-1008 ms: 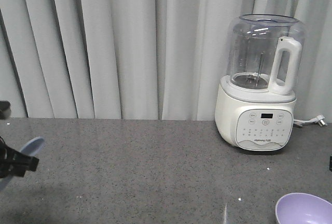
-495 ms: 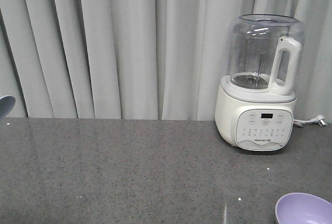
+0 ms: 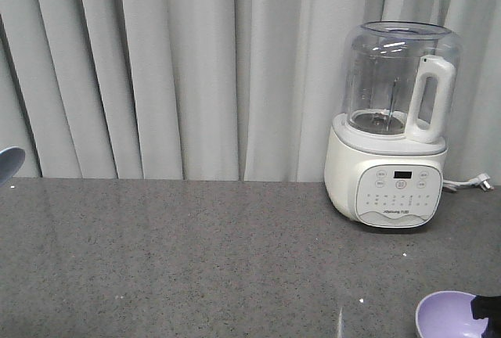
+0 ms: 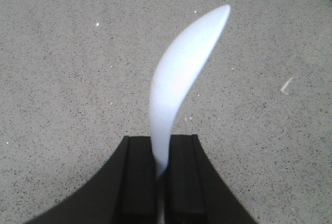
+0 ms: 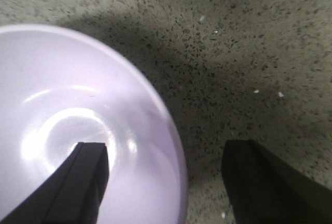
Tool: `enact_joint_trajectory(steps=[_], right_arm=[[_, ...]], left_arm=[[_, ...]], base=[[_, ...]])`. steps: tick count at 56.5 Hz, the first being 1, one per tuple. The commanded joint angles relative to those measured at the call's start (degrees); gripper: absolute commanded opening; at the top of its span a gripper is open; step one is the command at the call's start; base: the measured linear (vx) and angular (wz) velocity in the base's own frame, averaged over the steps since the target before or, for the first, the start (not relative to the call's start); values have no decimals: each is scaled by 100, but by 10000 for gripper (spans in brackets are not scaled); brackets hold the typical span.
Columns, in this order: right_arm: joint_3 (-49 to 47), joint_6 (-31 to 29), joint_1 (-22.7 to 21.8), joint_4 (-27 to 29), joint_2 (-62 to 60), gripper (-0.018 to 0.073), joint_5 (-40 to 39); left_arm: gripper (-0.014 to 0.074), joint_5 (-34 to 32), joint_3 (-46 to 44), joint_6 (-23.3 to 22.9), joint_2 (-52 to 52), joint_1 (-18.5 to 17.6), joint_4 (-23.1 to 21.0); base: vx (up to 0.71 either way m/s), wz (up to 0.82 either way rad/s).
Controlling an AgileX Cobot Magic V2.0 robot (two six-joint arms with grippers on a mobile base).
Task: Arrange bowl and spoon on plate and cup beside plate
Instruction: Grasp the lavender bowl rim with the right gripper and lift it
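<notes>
Right wrist-mounted: close the spread-apart right gripper (image 5: 166,151) squarely on the wall of the bowl (image 5: 62,105) on the counter (image 5: 249,37), one finger inside, one outside. Hold the spoon (image 4: 181,63) steady in the clamped left gripper (image 4: 162,149). Steer clear of the blender (image 3: 391,127) behind.

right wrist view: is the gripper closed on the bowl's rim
No, the right gripper is open, one finger over the inside of the bowl and the other over the counter outside it.

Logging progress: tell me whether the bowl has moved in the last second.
No. The bowl sits at the same spot below-right of the blender; only the right gripper has arrived, jaws straddling its rim.
</notes>
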Motion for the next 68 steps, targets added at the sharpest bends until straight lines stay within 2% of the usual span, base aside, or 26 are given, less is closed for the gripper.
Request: enact_joint_trajectory(steps=[1, 6, 14, 25, 40, 51, 59, 60, 68], right_arm=[[-195, -157, -43, 14, 5, 446, -262], [-195, -184, -43, 14, 123, 321, -300], [-195, -251, -43, -32, 83, -15, -354], [-195, -562, 151, -65, -594, -11, -661], [-195, -1905, 1317, 740, -2477, -10, -1676], [-99, -1966, 1746, 971, -3469, -9, -1913], [617, -1973, 1734, 1075, -4310, -9, -2371], [1008, -1973, 1734, 1075, -4841, -9, -2530], [1366, -1968, 1734, 1066, -5463, -9, -2544]], left_arm=[[-3, -396, -142, 0, -100, -4, -123], [-3, -410, -142, 0, -100, -4, -123], [-2, -427, -142, 0, -100, -4, -123], [0, -546, -142, 0, -100, -4, -123], [0, -794, 44, 5, -228, -4, -142], [0, -1551, 1083, 131, -1100, -4, -164], [0, -1925, 1816, 289, -2020, -4, -164], [0, -1954, 2113, 302, -2541, -4, -164], [0, -1948, 2488, 302, -3223, -4, -164]], base=[[0, 0], [0, 0], [0, 0], [0, 0], [0, 0], [0, 0], [0, 0], [0, 0], [0, 0]])
